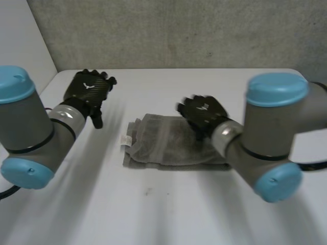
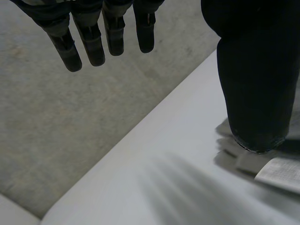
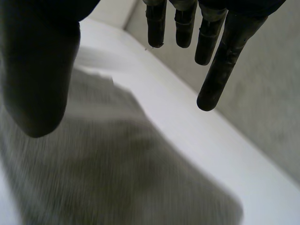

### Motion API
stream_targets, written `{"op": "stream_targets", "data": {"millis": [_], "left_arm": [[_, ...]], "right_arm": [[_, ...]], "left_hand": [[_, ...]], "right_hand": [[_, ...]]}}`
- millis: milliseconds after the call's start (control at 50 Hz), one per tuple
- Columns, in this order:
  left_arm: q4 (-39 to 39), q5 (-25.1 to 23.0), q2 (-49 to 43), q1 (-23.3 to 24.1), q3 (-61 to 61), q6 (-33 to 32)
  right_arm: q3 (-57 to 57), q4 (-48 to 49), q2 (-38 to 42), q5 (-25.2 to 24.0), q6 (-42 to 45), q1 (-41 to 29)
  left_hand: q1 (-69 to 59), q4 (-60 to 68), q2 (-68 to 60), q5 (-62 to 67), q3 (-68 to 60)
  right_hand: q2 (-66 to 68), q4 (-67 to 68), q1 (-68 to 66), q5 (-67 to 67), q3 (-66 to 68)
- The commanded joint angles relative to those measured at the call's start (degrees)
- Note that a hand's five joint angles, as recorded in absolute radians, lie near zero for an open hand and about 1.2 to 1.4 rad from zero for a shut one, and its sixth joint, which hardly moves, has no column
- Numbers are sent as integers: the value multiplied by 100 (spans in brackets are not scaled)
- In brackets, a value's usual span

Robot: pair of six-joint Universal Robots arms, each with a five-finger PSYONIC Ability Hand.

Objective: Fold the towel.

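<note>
A grey towel (image 1: 163, 145) lies folded into a small rectangle on the white table (image 1: 163, 204), with a white label (image 1: 125, 139) at its left edge. My right hand (image 1: 203, 115) hovers over the towel's right part with fingers (image 3: 220, 70) straight and thumb apart, holding nothing; the towel (image 3: 117, 173) lies below its palm. My left hand (image 1: 91, 89) is raised left of the towel, open, its fingers (image 2: 96, 44) straight. A corner of the towel (image 2: 243, 159) and its label (image 2: 281, 173) lie beside the left thumb.
A grey concrete wall (image 1: 179, 30) rises behind the table's far edge. A white panel (image 1: 20, 35) stands at the far left. Bare tabletop lies in front of the towel.
</note>
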State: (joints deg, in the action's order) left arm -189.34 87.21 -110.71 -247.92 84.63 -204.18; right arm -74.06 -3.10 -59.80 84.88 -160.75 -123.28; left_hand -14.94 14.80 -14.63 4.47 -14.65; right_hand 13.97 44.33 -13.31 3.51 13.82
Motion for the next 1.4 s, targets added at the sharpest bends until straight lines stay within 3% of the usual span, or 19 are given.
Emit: {"op": "stream_targets", "data": {"millis": [20,60,100,120,140,160,200,380,420,580,760,800,820,840,1020,1120,1240,1340,1400], "left_arm": [[3,6,-284,305,-96,142],[3,6,-311,341,-78,142],[3,6,-319,367,-34,142],[3,6,-319,367,-34,142],[3,6,-319,367,-8,142],[3,6,-319,367,-8,142],[11,15,-311,367,10,142],[38,15,-179,349,133,151],[47,15,-83,349,177,151],[47,6,85,306,343,159],[38,6,111,261,449,159],[29,6,111,261,423,159],[29,6,111,261,423,159],[20,6,103,261,388,159],[3,77,58,358,-43,265],[38,261,-134,664,-718,983],[178,314,-522,1140,-1256,1539],[651,594,-1284,1736,-1904,2468],[811,701,-1497,1870,-2064,2726]], "right_arm": [[-1144,125,-112,-24,87,647],[-1313,257,-67,-24,184,736],[-1584,616,151,37,481,937],[-1586,618,152,37,483,938],[-1646,792,248,64,657,1016],[-1647,793,249,64,659,1017],[-1621,1073,337,168,1009,1174],[-839,1435,47,1048,2162,1017],[-471,1426,108,865,2704,231],[-100,1417,907,267,3926,-1416],[-206,1470,1066,99,4104,-1743],[-363,1505,813,29,3790,-1734],[-364,1505,812,29,3788,-1734],[-451,1531,603,11,3474,-1647],[-786,1497,-498,46,632,-460],[-839,489,-920,-41,-1122,715],[-724,-77,-858,-543,-1793,1210],[-400,-287,-604,-1551,-2074,1491],[-302,-340,-542,-1685,-2066,1509]], "left_hand": [[-167,180,-198,214,-196],[-184,197,-215,231,-213],[-167,180,-198,214,-196],[-167,180,-198,214,-196],[-167,180,-198,214,-196],[-167,180,-198,214,-196],[-167,180,-198,214,-196],[-167,180,-198,214,-196],[-167,180,-198,214,-196],[-150,163,-181,197,-179],[-133,147,-164,180,-162],[-133,147,-164,180,-162],[-133,147,-164,180,-162],[-133,147,-164,180,-162],[-150,163,-181,197,-179],[-218,231,-249,264,-246],[-217,231,-249,264,-246],[-234,247,-265,281,-263],[-234,247,-265,281,-263]], "right_hand": [[-397,-3433,331,-351,-382],[-397,-3433,331,-351,-382],[1381,-1654,-1447,1428,1397],[1394,-1641,-1460,1441,1409],[3209,174,-3275,3256,3225],[3228,192,-3294,3274,3243],[6588,3552,-6654,6634,6603],[6603,3567,-6669,6649,6618],[6603,3567,-6669,6649,6618],[6603,3567,-6669,6649,6618],[5919,2884,-5985,5966,5934],[783,-2252,-849,830,798],[755,-2280,-821,802,770],[-397,-3433,331,-351,-382],[-397,-3433,331,-351,-382],[-397,-3433,331,-351,-382],[-397,-3433,331,-351,-382],[-397,-3433,331,-351,-382],[-397,-3433,331,-351,-382]]}}
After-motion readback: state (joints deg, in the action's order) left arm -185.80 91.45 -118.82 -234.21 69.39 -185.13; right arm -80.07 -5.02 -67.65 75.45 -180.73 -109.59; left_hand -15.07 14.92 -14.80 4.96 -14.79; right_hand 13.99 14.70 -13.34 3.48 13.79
